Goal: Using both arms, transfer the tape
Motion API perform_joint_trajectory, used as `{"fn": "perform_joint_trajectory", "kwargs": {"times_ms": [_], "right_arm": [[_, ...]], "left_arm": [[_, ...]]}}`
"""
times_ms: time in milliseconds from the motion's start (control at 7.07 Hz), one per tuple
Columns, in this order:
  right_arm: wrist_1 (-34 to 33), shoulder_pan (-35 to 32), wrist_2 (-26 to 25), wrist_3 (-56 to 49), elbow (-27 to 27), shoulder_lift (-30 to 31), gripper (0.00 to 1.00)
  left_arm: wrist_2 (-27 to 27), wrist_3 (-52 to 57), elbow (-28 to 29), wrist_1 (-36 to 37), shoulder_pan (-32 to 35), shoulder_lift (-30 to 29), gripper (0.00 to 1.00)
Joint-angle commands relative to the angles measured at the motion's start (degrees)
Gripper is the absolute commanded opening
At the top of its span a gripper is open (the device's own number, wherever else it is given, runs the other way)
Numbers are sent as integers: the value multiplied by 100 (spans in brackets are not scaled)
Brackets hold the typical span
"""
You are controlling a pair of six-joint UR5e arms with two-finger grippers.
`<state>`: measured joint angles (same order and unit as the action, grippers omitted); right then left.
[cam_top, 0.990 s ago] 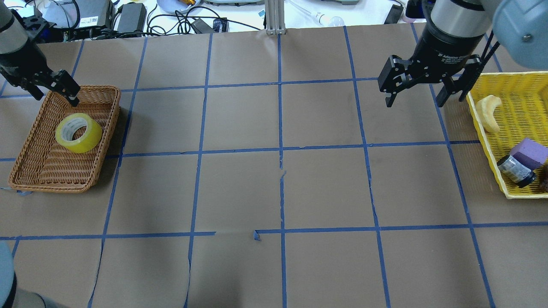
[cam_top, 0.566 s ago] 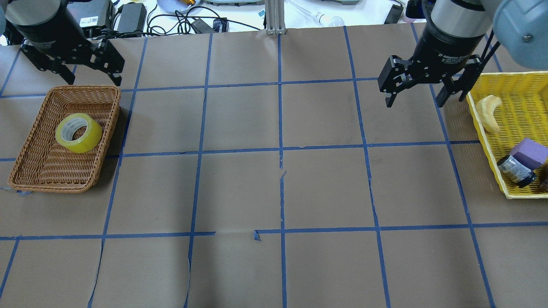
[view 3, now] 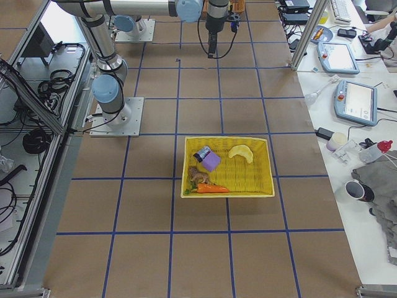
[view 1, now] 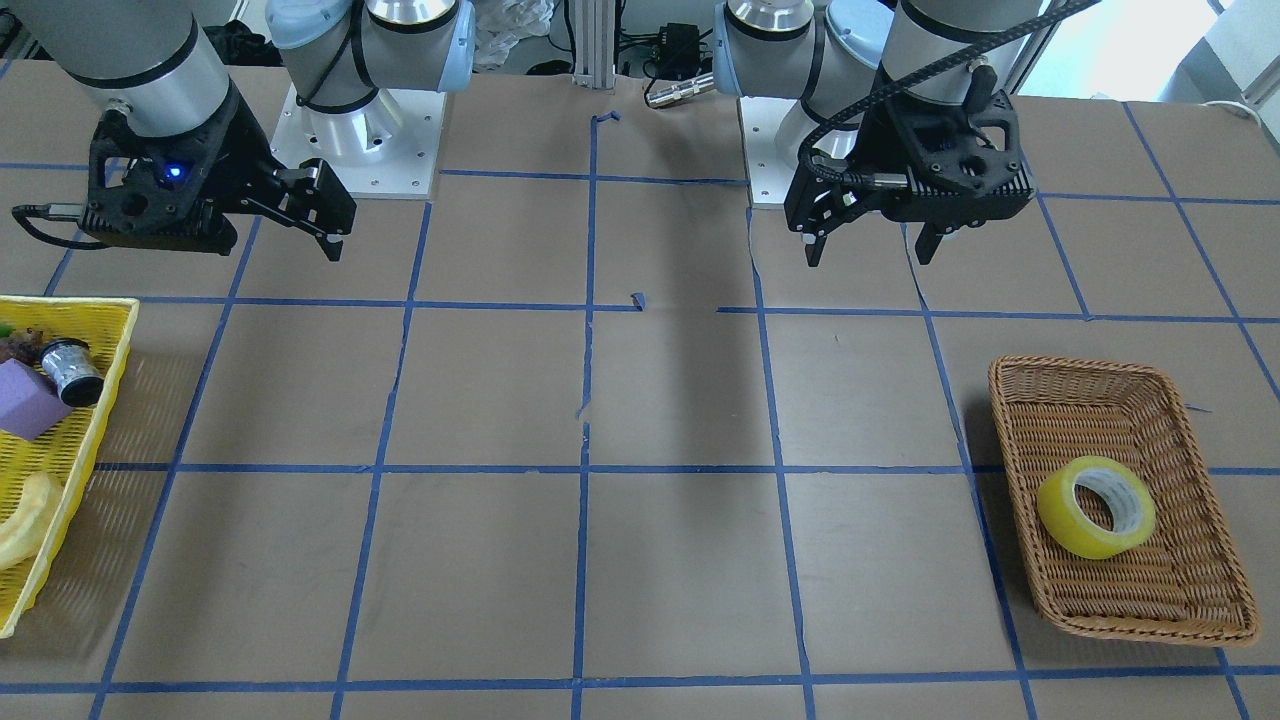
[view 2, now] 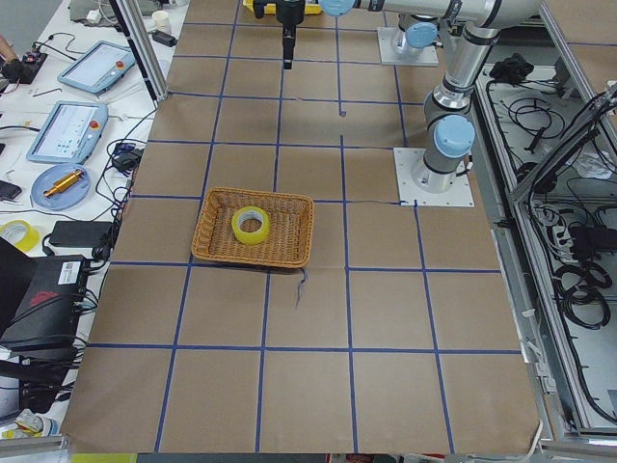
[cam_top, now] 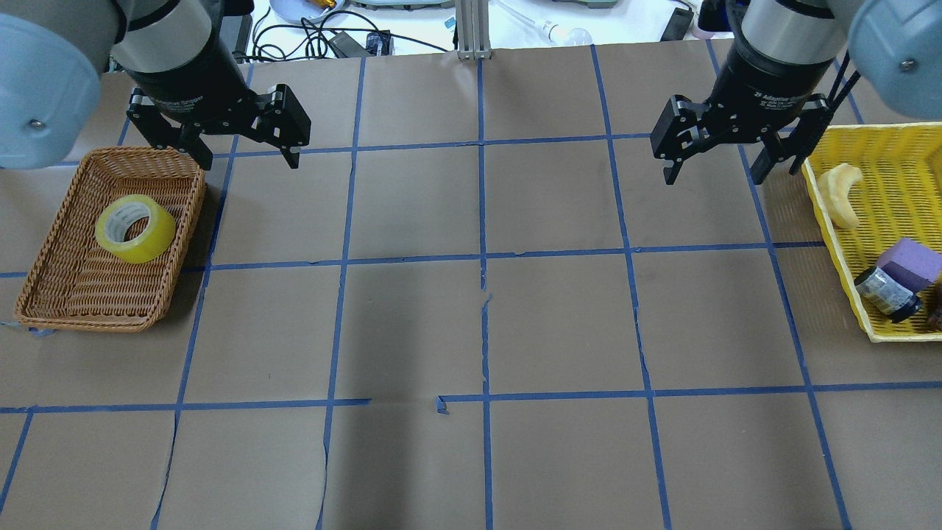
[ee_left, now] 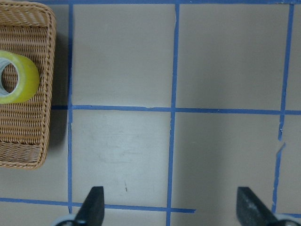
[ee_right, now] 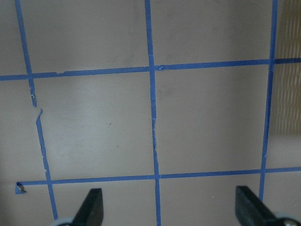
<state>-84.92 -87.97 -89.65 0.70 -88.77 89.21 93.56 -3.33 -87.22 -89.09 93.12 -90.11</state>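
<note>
The yellow tape (cam_top: 135,229) lies flat in a brown wicker basket (cam_top: 88,320) at the table's left. It also shows in the front view (view 1: 1095,506), the left side view (view 2: 252,225) and the left wrist view (ee_left: 19,77). My left gripper (cam_top: 248,158) is open and empty. It hangs above the table by the basket's far right corner, apart from the tape. In the left wrist view (ee_left: 170,209) its fingertips stand wide apart. My right gripper (cam_top: 712,179) is open and empty, high over the table's right side. It also shows in the right wrist view (ee_right: 169,209).
A yellow basket (cam_top: 876,335) stands at the right edge, next to my right gripper. It holds a banana (cam_top: 843,193), a purple block (cam_top: 909,263) and a small silver-and-black cylinder (cam_top: 885,293). Blue tape lines grid the brown table. Cables and devices lie past the far edge.
My left arm has swung right, from over the wicker basket's far left corner to beside its far right corner, still open. The tape and my right arm have not moved.
</note>
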Motion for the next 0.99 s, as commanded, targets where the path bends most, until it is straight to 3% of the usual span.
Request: {"fn": "perform_joint_trajectory", "kwargs": {"times_ms": [0, 848], "right_arm": [[2, 8, -9, 0, 0, 0, 100], [2, -1, 0, 0, 0, 9, 100]], "left_arm": [[-82, 375, -23, -38, -13, 55, 100], [-206, 377, -5, -12, -40, 46, 100]]}}
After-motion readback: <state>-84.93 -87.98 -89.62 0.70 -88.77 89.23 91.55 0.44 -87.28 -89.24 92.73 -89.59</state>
